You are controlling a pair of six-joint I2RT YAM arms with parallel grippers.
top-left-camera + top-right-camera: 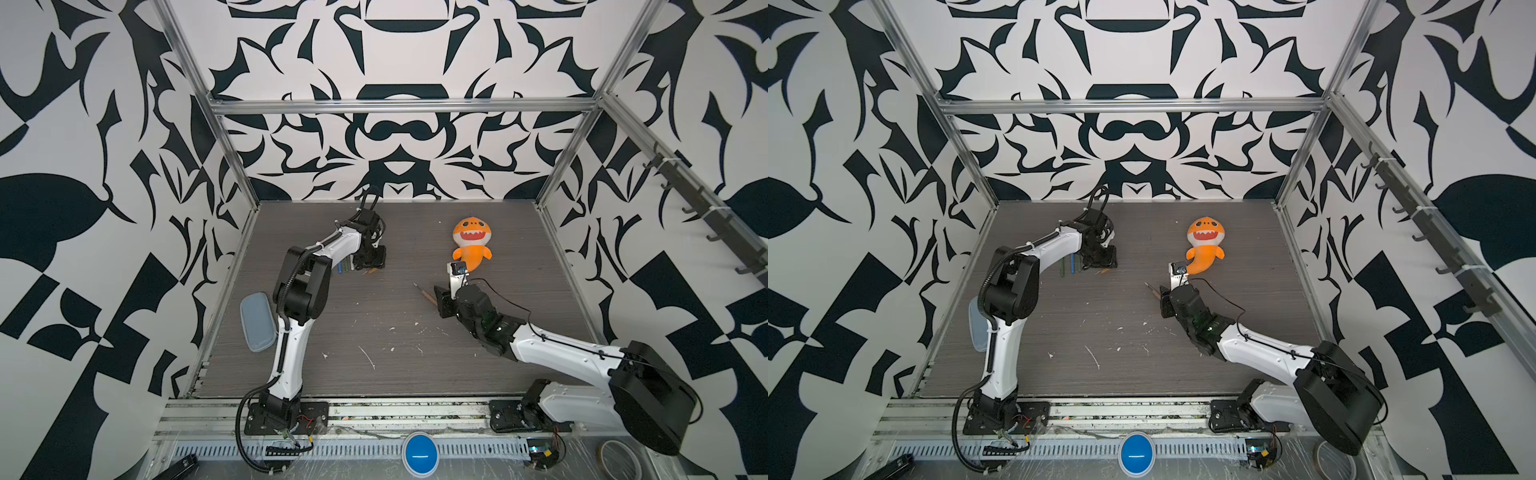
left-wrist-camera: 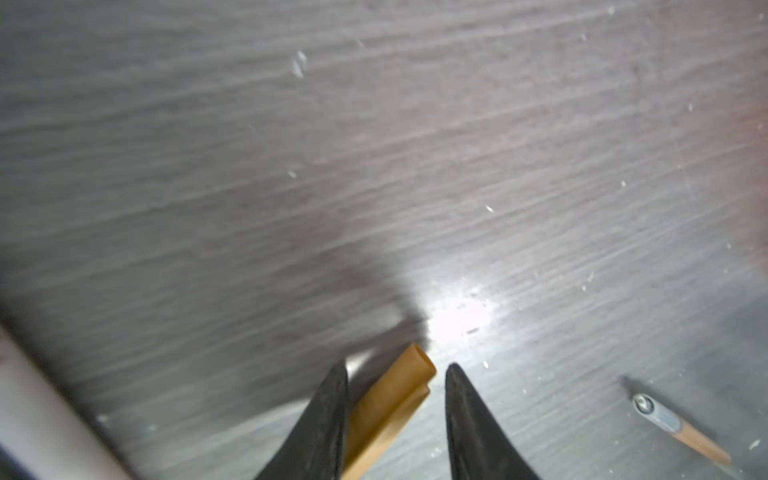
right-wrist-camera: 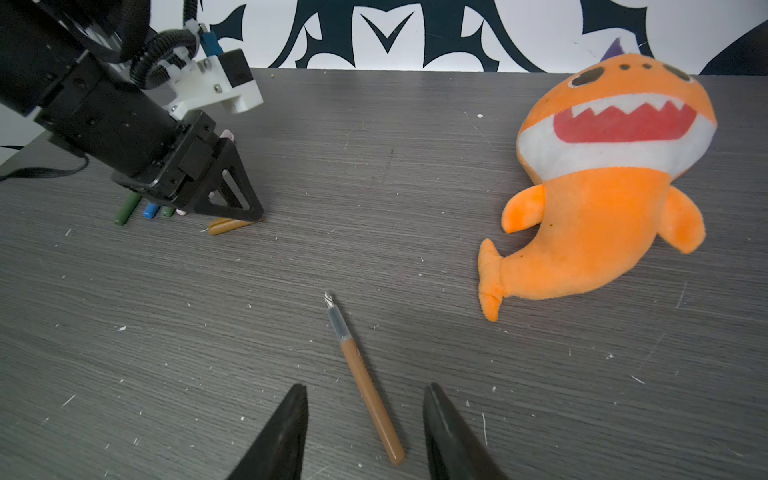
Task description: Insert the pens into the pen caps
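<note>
Your L tool (image 2: 397,365) is part open, straddling the mustard cap (image 2: 395,399) on the worktop (image 3: 374,187), no grip. R tool (image 3: 365,385) likewise part open, jaws well above the brown pen (image 3: 357,365), rear end.

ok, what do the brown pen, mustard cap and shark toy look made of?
Brown pen: likely plastic, smooth barrel with a faint sheen; nib looks metallic.
Mustard cap: likely plastic, smooth, semi-matte, hollow open end.
Shark toy: plush fabric, matte fuzzy nap, soft bulging shape.
</note>
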